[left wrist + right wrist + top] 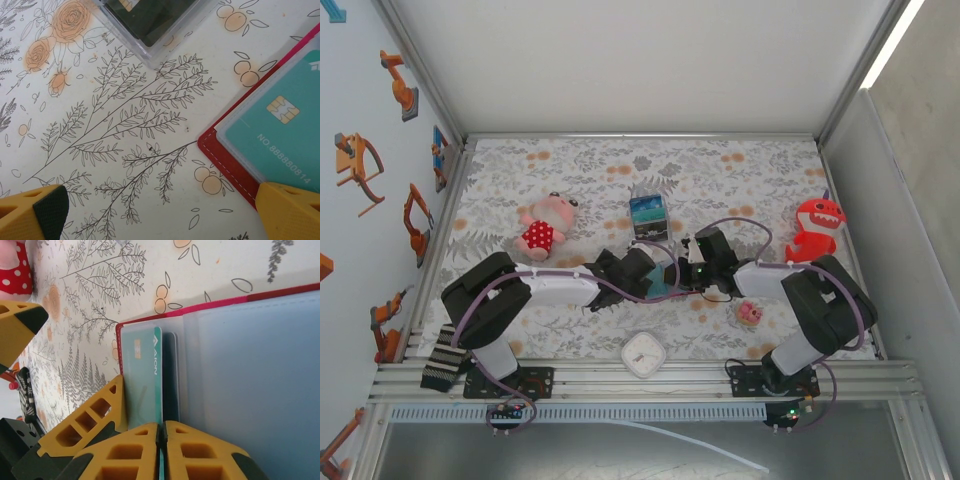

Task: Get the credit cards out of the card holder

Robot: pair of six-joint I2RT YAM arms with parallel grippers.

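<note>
The right end effector [161, 432] pinches a teal card [144, 375] in the red holder [250, 380]. The left end effector [162, 212] is wide apart.

Left gripper [162, 210] gapes wide (right gripper [161, 440] pinched shut), forearms pointing toward each other.

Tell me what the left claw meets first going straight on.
Likely bare floral tablecloth just ahead of the left claw; farther along that line sits the clear box. Height is low.
</note>
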